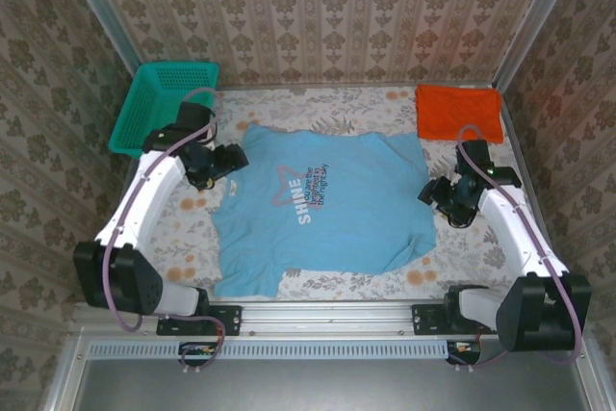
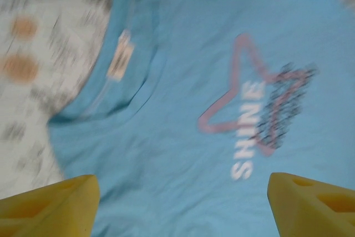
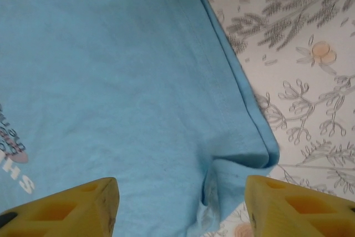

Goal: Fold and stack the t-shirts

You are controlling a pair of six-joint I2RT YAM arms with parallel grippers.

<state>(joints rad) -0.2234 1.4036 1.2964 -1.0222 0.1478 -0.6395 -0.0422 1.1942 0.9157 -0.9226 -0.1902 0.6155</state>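
The left arm reached toward 12 o'clock, wrist turned toward 3 o'clock, with the left tool open and empty at the 10 o'clock edge of the light blue t-shirt, which lay spread flat mid-surface. The right tool, pointing toward 9 o'clock, gaped empty over the shirt's 3 o'clock edge. The orange t-shirt lay as a neat rectangle at 1 o'clock.

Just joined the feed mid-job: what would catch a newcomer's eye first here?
The blue shirt with its SHINE star lies spread open mid-table, unfolded. The left gripper at its left edge and the right gripper at its right edge both hover open. An orange shirt sits at the far right corner, a teal basket at the far left.
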